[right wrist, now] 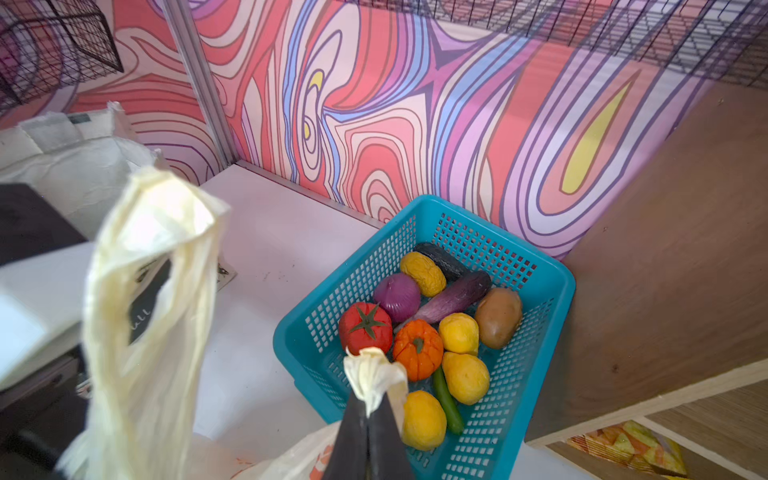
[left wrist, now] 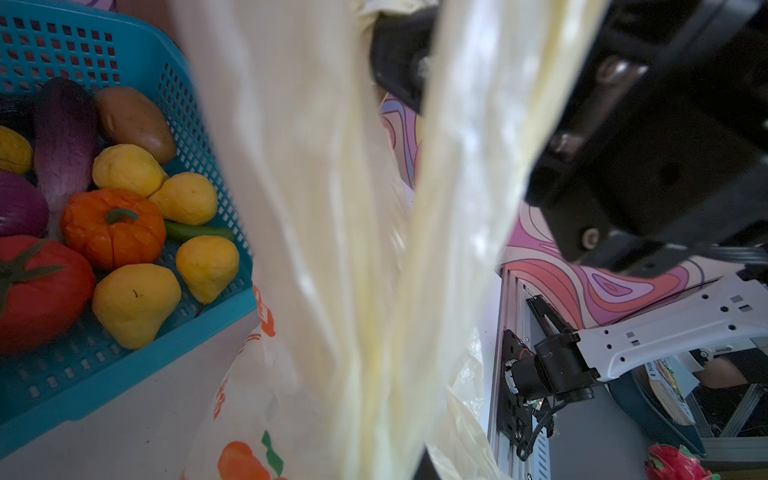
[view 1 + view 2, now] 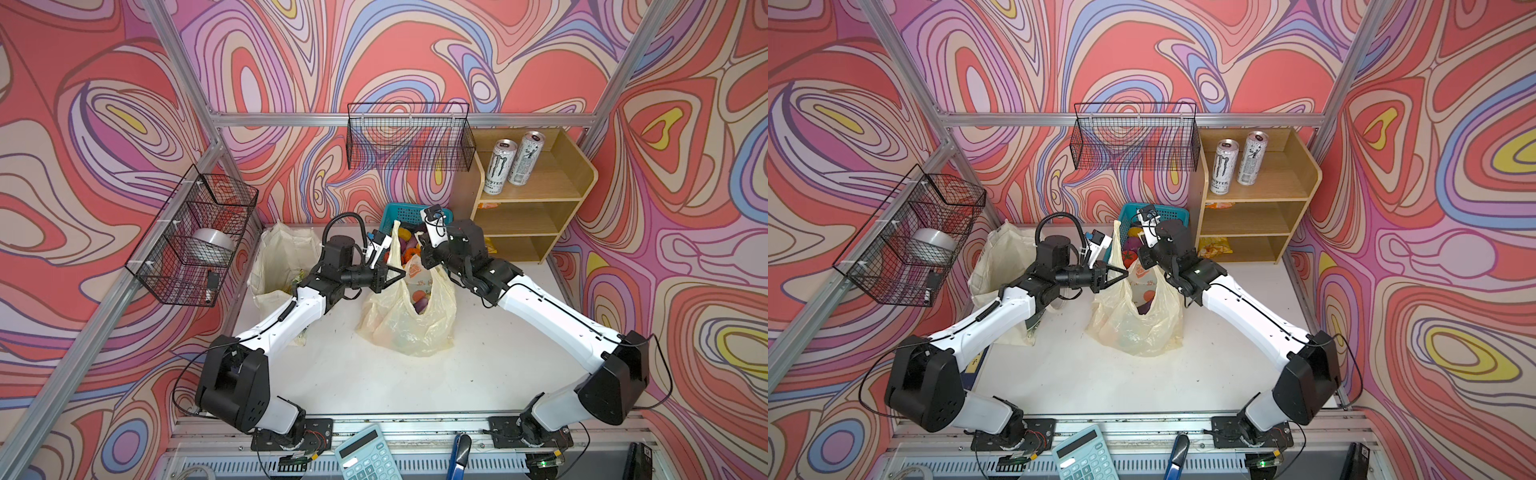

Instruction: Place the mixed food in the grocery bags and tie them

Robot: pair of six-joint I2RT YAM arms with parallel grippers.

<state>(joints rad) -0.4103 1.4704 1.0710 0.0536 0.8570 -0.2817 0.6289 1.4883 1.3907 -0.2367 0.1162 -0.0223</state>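
Observation:
The pale-yellow plastic grocery bag (image 3: 409,320) stands mid-table with toy food showing through its mouth. My left gripper (image 3: 400,275) is shut on its left handle, whose loop (image 1: 153,249) sticks up above the jaws. In the left wrist view the plastic (image 2: 374,249) hides the jaws. My right gripper (image 1: 369,409) is shut on the bunched tip of the right handle (image 1: 374,374). Behind the bag, the teal basket (image 1: 536,332) holds mixed food: a tomato (image 1: 365,328), a pumpkin (image 1: 417,349), lemons (image 1: 465,376), a potato (image 1: 498,318) and an eggplant (image 1: 453,297). The cream canvas tote (image 3: 282,257) stands at the back left.
A wooden shelf (image 3: 536,195) at the back right carries two cans (image 3: 500,166), with snack packets (image 3: 1214,247) on its lower levels. Black wire baskets hang on the back wall (image 3: 409,137) and the left wall (image 3: 195,237). A calculator (image 3: 365,455) lies at the front edge.

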